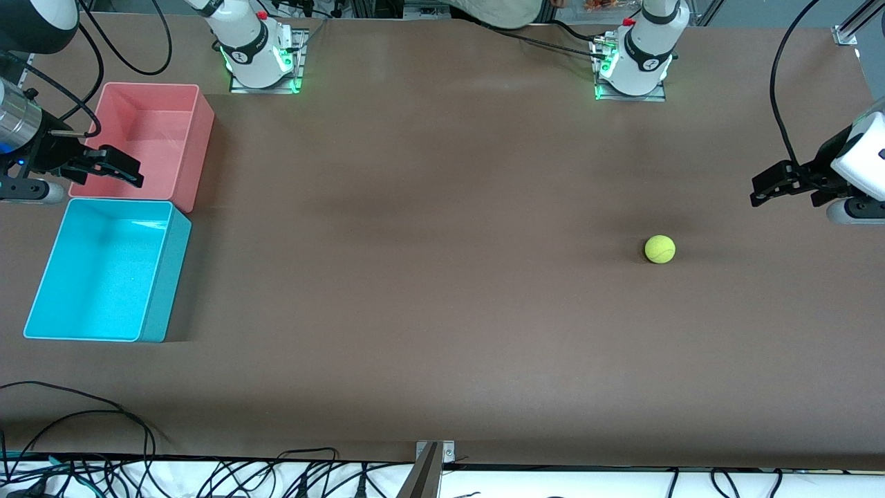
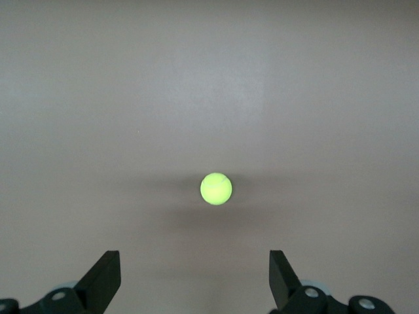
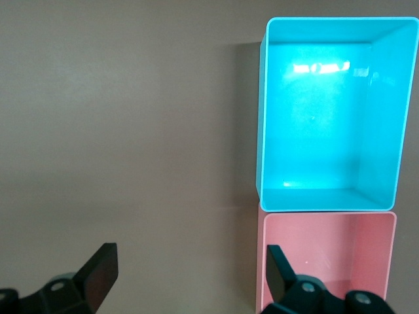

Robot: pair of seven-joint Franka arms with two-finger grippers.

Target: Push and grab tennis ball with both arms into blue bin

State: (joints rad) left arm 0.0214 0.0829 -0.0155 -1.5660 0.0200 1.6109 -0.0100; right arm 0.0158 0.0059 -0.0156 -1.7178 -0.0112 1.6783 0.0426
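With spread, empty fingers, the left gripper [image 1: 760, 191] hangs near the tennis ball [image 1: 659, 249]; sweep low, pushing squarely toward the blue bin [image 1: 155, 304], where the right gripper [image 1: 121, 166] waits unclenched over the pink bin [image 1: 197, 138].

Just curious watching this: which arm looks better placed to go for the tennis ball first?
The left. Its open gripper hangs near the tennis ball; the right gripper hovers over the pink bin.
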